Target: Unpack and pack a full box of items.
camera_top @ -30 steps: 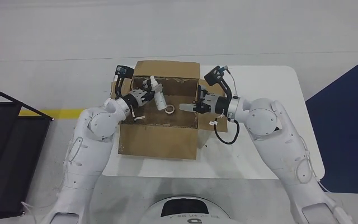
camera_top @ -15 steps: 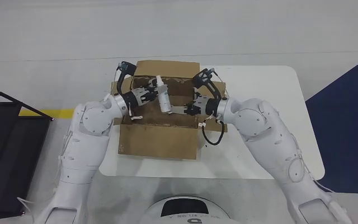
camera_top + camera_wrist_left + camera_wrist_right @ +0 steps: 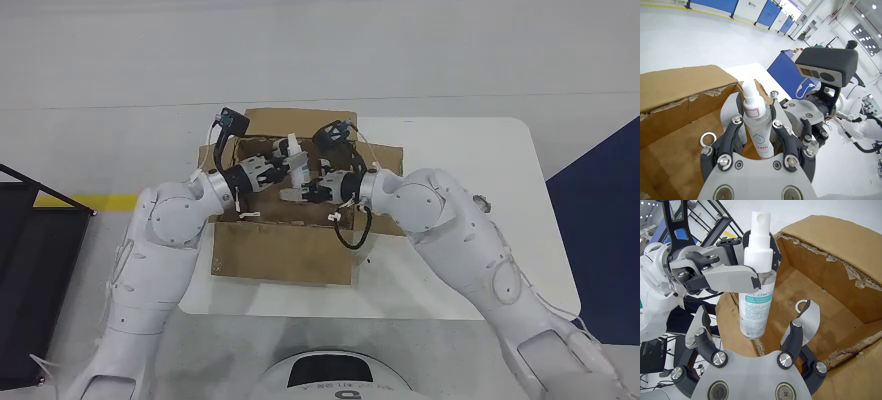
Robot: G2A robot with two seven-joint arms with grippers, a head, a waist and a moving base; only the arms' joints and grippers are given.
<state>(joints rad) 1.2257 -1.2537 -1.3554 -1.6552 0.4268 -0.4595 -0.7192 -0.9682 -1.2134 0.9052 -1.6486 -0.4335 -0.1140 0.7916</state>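
Observation:
A clear spray bottle (image 3: 757,125) with a white pump top hangs upright over the open cardboard box (image 3: 280,252). My left gripper (image 3: 755,106) is shut on the bottle's upper body. In the right wrist view the bottle (image 3: 757,294) stands between the spread fingers of my right gripper (image 3: 755,308), which is open around its lower end without touching it. From above, the bottle (image 3: 293,160) and both grippers meet over the box's middle, the left gripper (image 3: 283,166) just beyond the right gripper (image 3: 300,190).
A white ring (image 3: 708,139) lies flat on the box floor; it is seen again as the ring (image 3: 800,306) past my right fingertip. The box walls have torn edges. The white table (image 3: 470,240) stretches to the right of the box, with a small metallic object on it.
My right gripper has moved left across the box until its fingers flank the bottle. The left gripper has carried the bottle slightly right, toward the box's middle.

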